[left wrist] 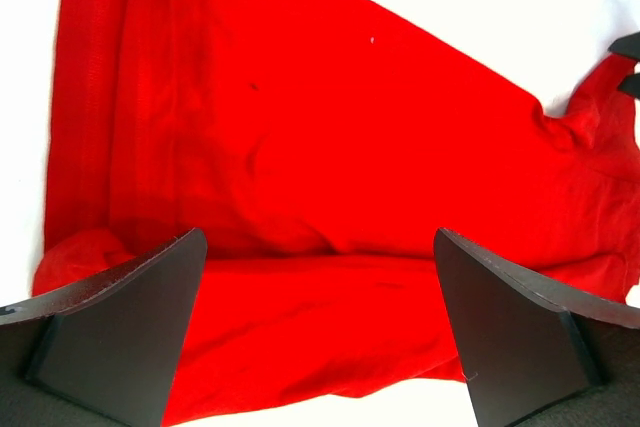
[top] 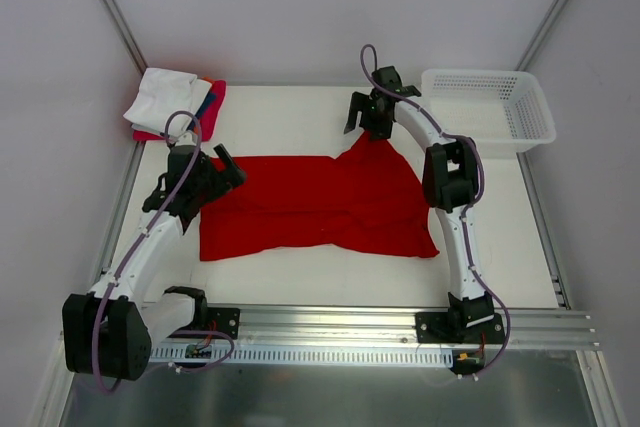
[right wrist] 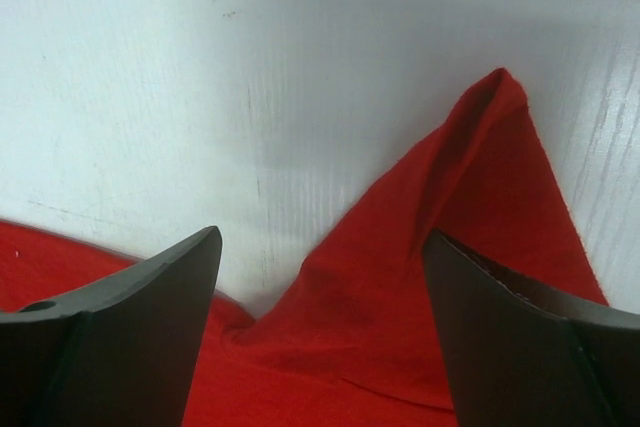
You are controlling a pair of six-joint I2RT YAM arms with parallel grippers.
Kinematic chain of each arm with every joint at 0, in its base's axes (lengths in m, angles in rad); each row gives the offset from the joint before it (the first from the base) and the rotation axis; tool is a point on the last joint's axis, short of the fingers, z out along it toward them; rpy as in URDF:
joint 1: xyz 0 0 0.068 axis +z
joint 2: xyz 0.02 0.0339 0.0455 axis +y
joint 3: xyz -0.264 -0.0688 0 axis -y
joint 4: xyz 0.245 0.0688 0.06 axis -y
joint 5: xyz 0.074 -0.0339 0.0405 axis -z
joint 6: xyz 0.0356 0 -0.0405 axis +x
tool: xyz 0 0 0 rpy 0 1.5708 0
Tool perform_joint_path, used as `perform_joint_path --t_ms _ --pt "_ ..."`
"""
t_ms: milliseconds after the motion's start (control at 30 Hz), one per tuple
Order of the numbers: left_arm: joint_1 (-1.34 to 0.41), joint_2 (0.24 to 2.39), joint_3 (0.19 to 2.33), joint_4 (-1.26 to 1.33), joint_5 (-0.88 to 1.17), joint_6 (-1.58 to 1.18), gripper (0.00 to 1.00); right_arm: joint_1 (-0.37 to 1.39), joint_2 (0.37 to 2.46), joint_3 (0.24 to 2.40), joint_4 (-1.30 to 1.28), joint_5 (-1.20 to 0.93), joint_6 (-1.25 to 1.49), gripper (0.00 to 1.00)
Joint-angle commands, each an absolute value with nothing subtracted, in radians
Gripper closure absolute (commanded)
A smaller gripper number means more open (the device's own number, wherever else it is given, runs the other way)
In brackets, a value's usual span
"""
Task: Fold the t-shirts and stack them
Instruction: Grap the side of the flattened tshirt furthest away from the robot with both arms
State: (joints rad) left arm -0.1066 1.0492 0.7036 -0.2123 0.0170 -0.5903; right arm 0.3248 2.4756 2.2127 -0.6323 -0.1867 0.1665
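A bright red t-shirt (top: 315, 205) lies spread across the middle of the white table, one corner drawn up into a peak at the back (top: 376, 144). My left gripper (top: 228, 169) hovers at the shirt's left edge, open, red cloth (left wrist: 320, 247) below its wide-apart fingers. My right gripper (top: 366, 119) hangs over the peaked corner (right wrist: 480, 167), jaws open with nothing pinched between them. A stack of folded shirts (top: 172, 99), white on top with blue and pink-red edges showing, sits at the back left.
A white plastic mesh basket (top: 490, 107) stands at the back right. Grey walls close in the table on three sides, and a metal rail (top: 400, 322) runs along the near edge by the arm bases.
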Motion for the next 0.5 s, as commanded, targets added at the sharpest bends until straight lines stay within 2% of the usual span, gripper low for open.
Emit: perform_joint_path --t_ms 0,67,100,167,200,267,300,467 --pt "-0.127 1.065 0.69 -0.175 0.006 -0.603 0.01 0.318 2.461 2.263 -0.632 -0.179 0.15 0.16" --pt "-0.132 1.072 0.681 -0.17 -0.023 -0.603 0.01 0.318 2.457 2.244 -0.632 -0.175 0.147 0.26" --pt "-0.135 1.078 0.677 -0.166 -0.032 -0.603 0.01 0.316 2.456 2.238 -0.634 -0.17 0.143 0.43" --pt "-0.137 1.088 0.663 -0.15 -0.067 -0.6 0.01 0.314 2.453 2.217 -0.632 -0.163 0.141 0.66" --pt "-0.137 1.101 0.66 -0.147 -0.084 -0.6 0.01 0.314 2.45 2.211 -0.634 -0.157 0.141 0.84" --pt "-0.137 1.121 0.661 -0.144 -0.142 -0.604 0.01 0.313 2.45 2.198 -0.63 -0.158 0.137 0.91" --pt "-0.137 1.144 0.666 -0.144 -0.164 -0.606 0.01 0.313 2.45 2.195 -0.63 -0.156 0.13 0.99" --pt "-0.137 1.23 0.727 -0.132 -0.276 -0.591 0.01 0.311 2.444 2.171 -0.629 -0.156 0.114 0.99"
